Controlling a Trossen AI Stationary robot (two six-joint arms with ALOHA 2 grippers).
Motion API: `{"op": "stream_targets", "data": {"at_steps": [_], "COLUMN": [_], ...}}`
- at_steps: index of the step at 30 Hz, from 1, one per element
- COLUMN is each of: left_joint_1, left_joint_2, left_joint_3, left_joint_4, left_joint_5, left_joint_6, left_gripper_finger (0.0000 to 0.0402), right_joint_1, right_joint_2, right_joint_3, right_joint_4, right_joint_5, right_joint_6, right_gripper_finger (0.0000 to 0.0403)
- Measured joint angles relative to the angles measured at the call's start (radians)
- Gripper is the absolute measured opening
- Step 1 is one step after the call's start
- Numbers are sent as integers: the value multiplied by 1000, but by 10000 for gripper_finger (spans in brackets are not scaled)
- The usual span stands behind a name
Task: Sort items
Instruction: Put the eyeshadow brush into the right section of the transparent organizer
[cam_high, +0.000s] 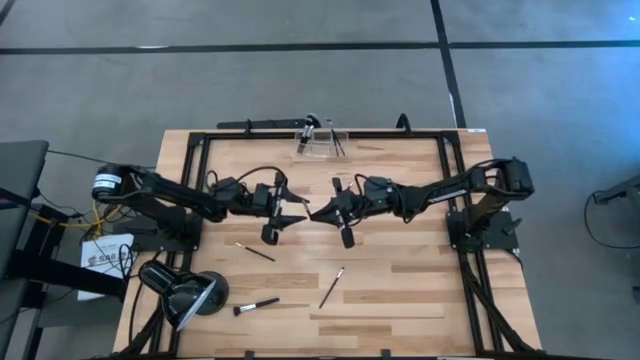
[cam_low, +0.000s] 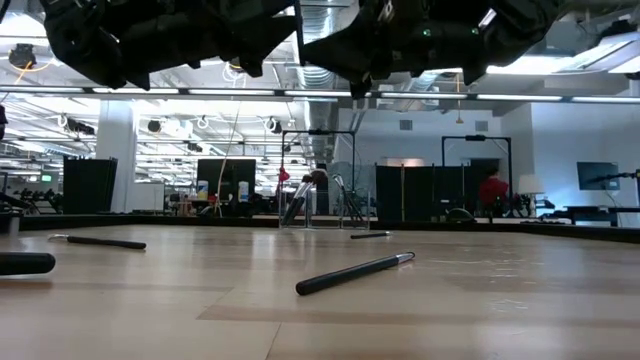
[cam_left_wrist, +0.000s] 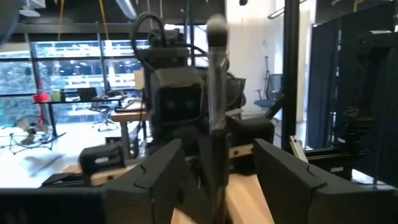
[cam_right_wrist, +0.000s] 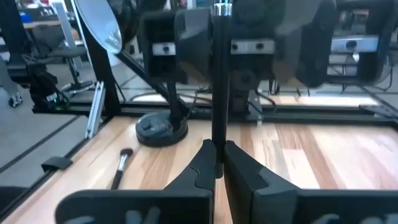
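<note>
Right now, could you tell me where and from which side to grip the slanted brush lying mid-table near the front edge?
Grip the brush at mid-handle, coming straight down from above, fingers set across its slant. It lies flat and thin on the table, so a sideways approach would probably find no purchase, and nothing crowds it.

**Even overhead light, soft focus up close**

Soft, even light is falling on the desk (cam_high: 400, 290) in the high view, leaving only faint shadows under the arms. In the low view, ceiling strip lights (cam_low: 250, 92) are glowing brightly, silhouetting the arms, while the nearest wood is blurring out of focus. In the left wrist view, windows (cam_left_wrist: 68, 74) are glaring and the upright brush (cam_left_wrist: 216, 93) is looking blurred. In the right wrist view, the background is smearing softly.
</note>
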Motion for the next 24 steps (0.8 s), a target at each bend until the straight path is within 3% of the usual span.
{"op": "stream_targets", "data": {"at_steps": [12, 24], "left_joint_1": [1, 1], "left_joint_2": [10, 10], "left_joint_3": [9, 14], "left_joint_4": [5, 8], "left_joint_5": [-19, -34], "left_joint_6": [-32, -72], "left_gripper_finger": [164, 82], "right_joint_1": [-2, -2], "right_joint_2": [5, 6], "right_joint_3": [-1, -1], "right_joint_4": [1, -7], "right_joint_5": [2, 4], "right_joint_6": [-2, -5], "right_gripper_finger": [6, 8]}}
